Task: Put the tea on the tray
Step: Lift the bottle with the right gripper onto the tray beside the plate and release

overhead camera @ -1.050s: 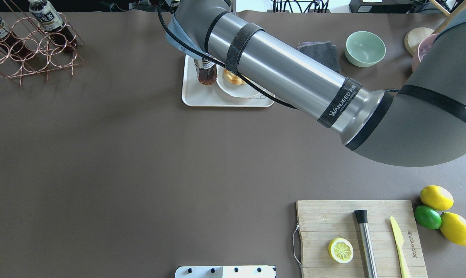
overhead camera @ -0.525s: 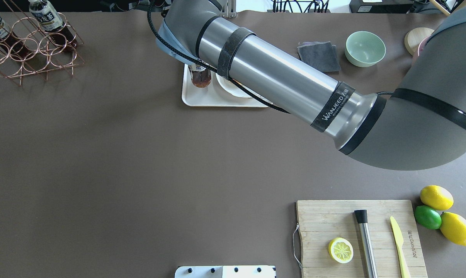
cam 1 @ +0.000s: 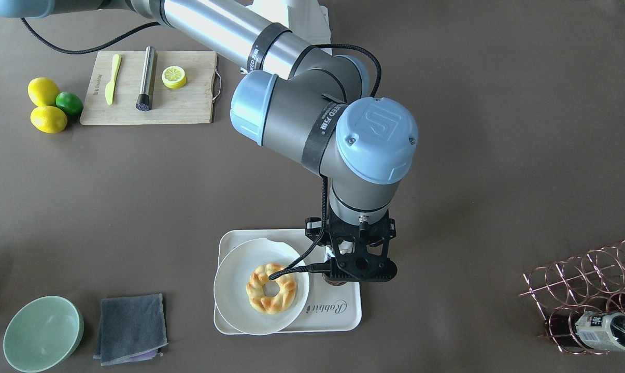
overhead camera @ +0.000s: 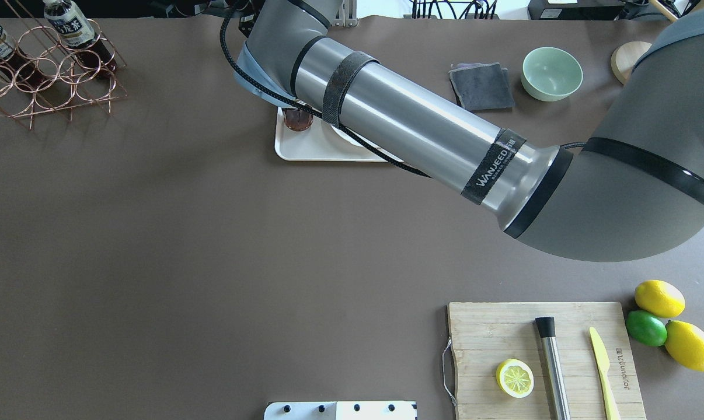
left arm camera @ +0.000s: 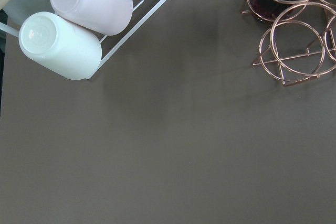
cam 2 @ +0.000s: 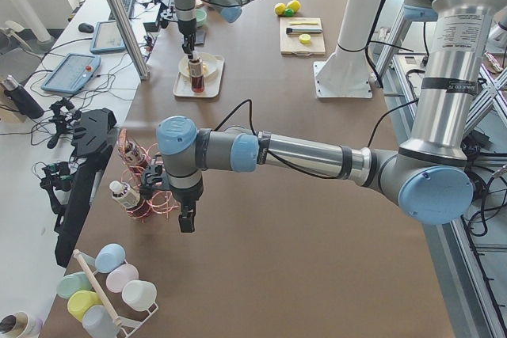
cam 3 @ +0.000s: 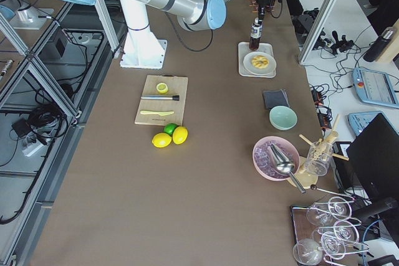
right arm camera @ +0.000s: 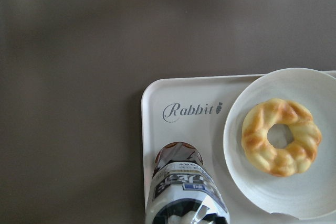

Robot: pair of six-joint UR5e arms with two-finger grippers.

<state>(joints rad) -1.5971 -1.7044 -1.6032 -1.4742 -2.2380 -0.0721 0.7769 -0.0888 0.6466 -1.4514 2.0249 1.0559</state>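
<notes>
My right gripper points straight down over the tray, closed on the top of the tea. The gripper body hides the fingertips, but from the table ends the gripper is seen meeting the bottle's cap. The tea hangs upright inside the tray, at the end away from the plate, with its dark base close to the rim and just beside the grey word "Rabbit". I cannot tell whether the base touches the tray floor. A round white plate fills the tray's other end and overlaps its rim there, and on it lies a golden braided pastry ring. Beyond the plate end of the tray, on the bare table, are a folded grey cloth and then a pale green bowl. My left gripper hovers well apart from the tray, beyond its tea end, near a copper wire rack that holds another bottle. I cannot tell how far that gripper's fingers are spread.
</notes>
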